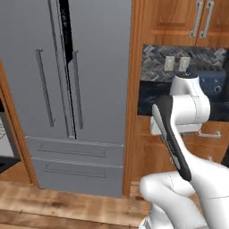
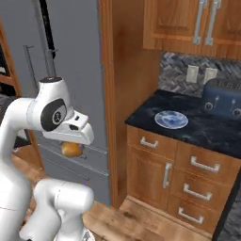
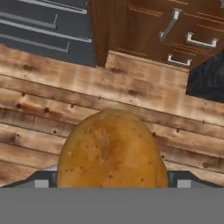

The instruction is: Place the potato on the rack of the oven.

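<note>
The potato (image 3: 111,151) sits closest to the lens in the hand view, a speckled golden-brown lump at the lower middle of the frame, pinched between the two dark fingertips (image 3: 41,181) of the claw (image 3: 112,183), one at each of its sides. The claw is clenched on it. Behind the potato lies the plank wood floor (image 3: 131,94), with grey fridge drawers (image 3: 43,26) at the upper left and wooden cabinet fronts (image 3: 175,26) at the upper right.

In the right base view the potato (image 2: 71,149) hangs under the white hand at the left middle of the frame, in front of the grey fridge (image 2: 70,70). To the right, a dark stone countertop (image 2: 197,129) carries a blue-and-white plate (image 2: 171,119) and, near the right edge, a dark blue toaster (image 2: 223,98).

In the left base view the white arm (image 1: 183,134) rises at the lower right, before the wooden drawers and dark counter, right of the fridge's double doors (image 1: 67,67).
</note>
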